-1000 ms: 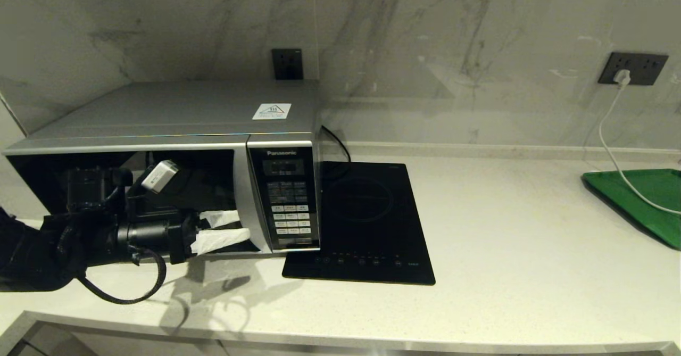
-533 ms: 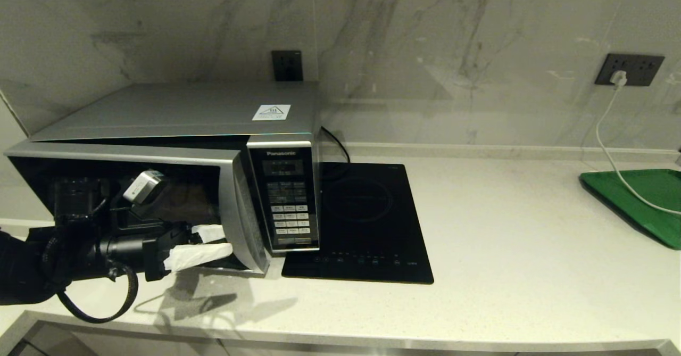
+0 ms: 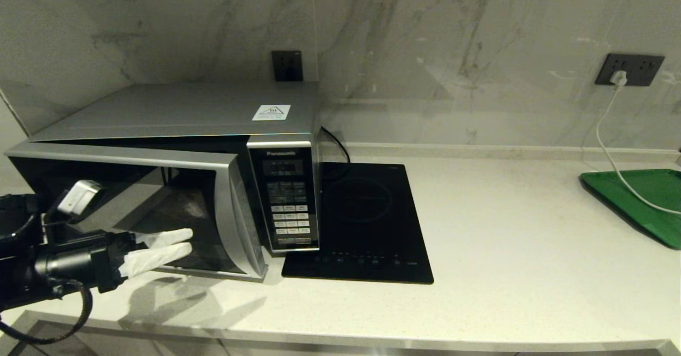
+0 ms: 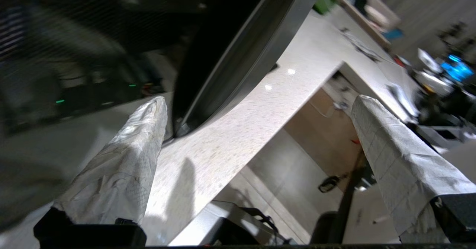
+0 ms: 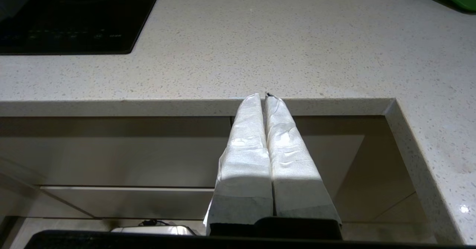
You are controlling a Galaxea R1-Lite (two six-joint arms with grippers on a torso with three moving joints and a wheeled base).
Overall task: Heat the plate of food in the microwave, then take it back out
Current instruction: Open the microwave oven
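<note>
A: 1 gap decides this: the microwave [image 3: 175, 148] has its door [image 3: 159, 207] ajar, the free edge swung out beside the keypad panel [image 3: 288, 199] and the hinge at the far left. The left gripper [image 3: 181, 241] sits low in front of the dark glass, white-wrapped fingers [image 4: 126, 167] spread wide with nothing between them.

B: Which way does the door edge lie from it?

A: To the gripper's right in the head view, and near. In the left wrist view the curved edge rises just beyond 1 finger. The door's long axis runs across the front, so I judge the next pull or push has to follow its swing about the left hinge.

B: And the plate of food?

A: Not visible in any view. It may be inside behind the glass; I cannot tell.

B: The other arm?

A: The right gripper [image 5: 264, 96] is parked below the counter edge, its 2 fingers pressed together, well apart from the microwave. The left is clearly nearer.

B: Surface and room?

A: A pale speckled countertop [image 3: 505, 239], a black induction hob [image 3: 367, 223] touching the microwave's right side, a green tray [image 3: 646, 201] far right, a marble wall behind.
</note>
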